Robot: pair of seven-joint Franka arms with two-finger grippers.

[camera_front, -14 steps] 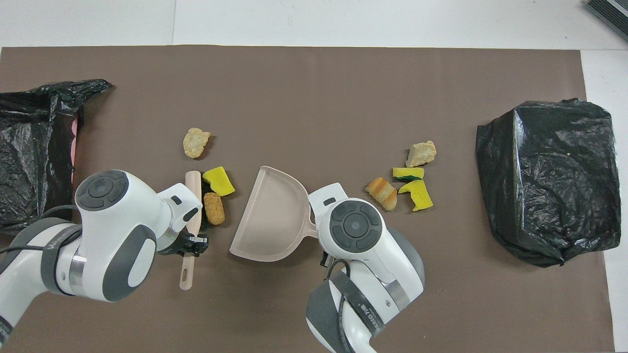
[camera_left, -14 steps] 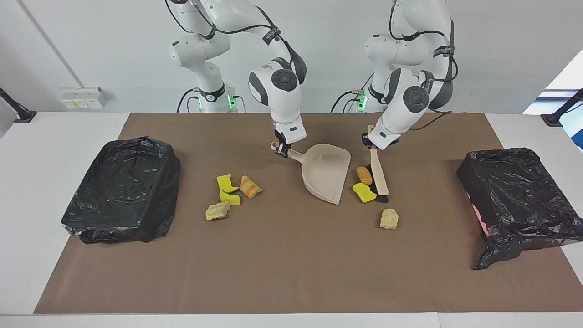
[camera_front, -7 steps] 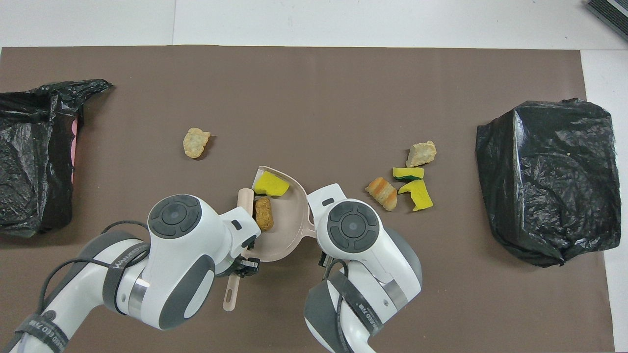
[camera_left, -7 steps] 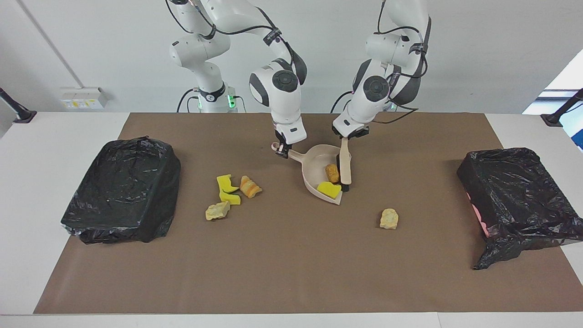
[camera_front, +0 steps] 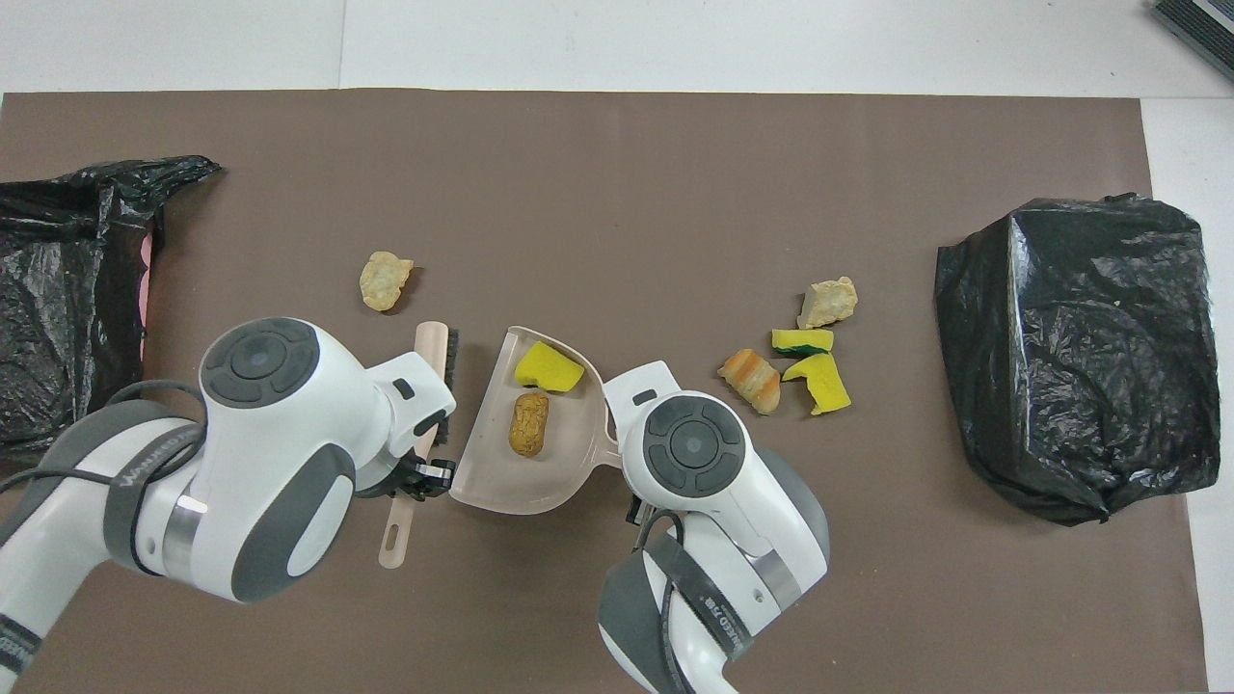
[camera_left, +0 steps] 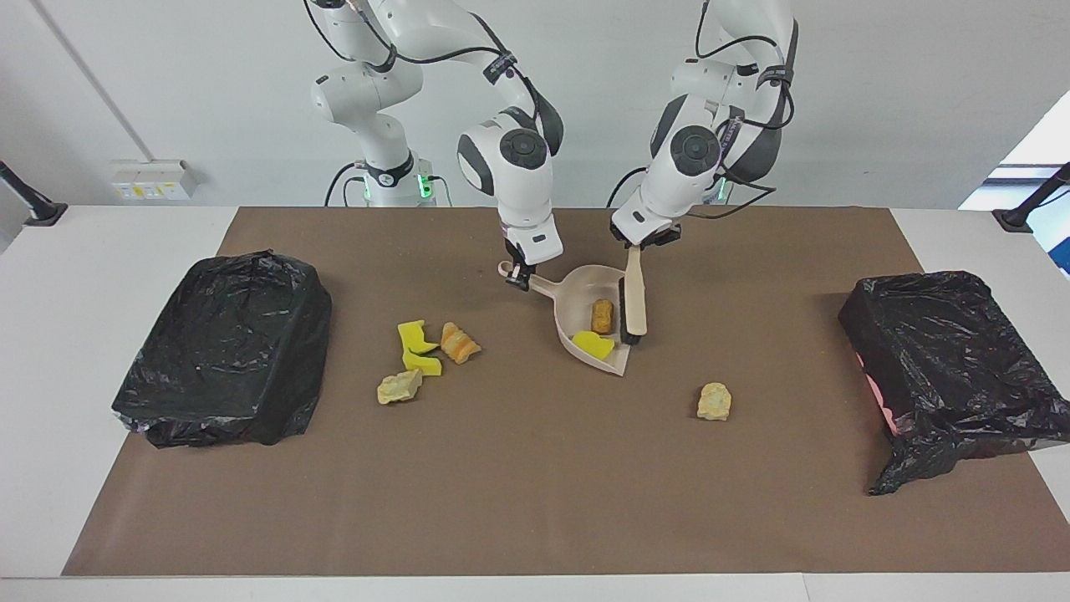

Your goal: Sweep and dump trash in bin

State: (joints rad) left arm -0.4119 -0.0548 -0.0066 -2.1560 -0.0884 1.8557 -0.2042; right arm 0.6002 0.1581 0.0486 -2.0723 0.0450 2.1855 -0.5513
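Lying in the dustpan [camera_left: 585,288] beside left claw [camera_left: 639,245], two trash chunks [camera_left: 601,315]

Your right gripper [camera_left: 520,278] is gripping the dustpan [camera_left: 585,322] handle; your left gripper [camera_left: 637,244] is holding the brush [camera_left: 633,301] beside two chunks [camera_left: 598,330] inside.

robot lab, two white arms [camera_left: 518,159] at a white table [camera_left: 100,251] with brown mat [camera_left: 535,502], bare wall

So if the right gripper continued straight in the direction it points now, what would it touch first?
The right gripper points steeply down, shut on the dustpan handle. Straight on, it would probably meet the brown mat just under that handle; its height above the mat is unclear.
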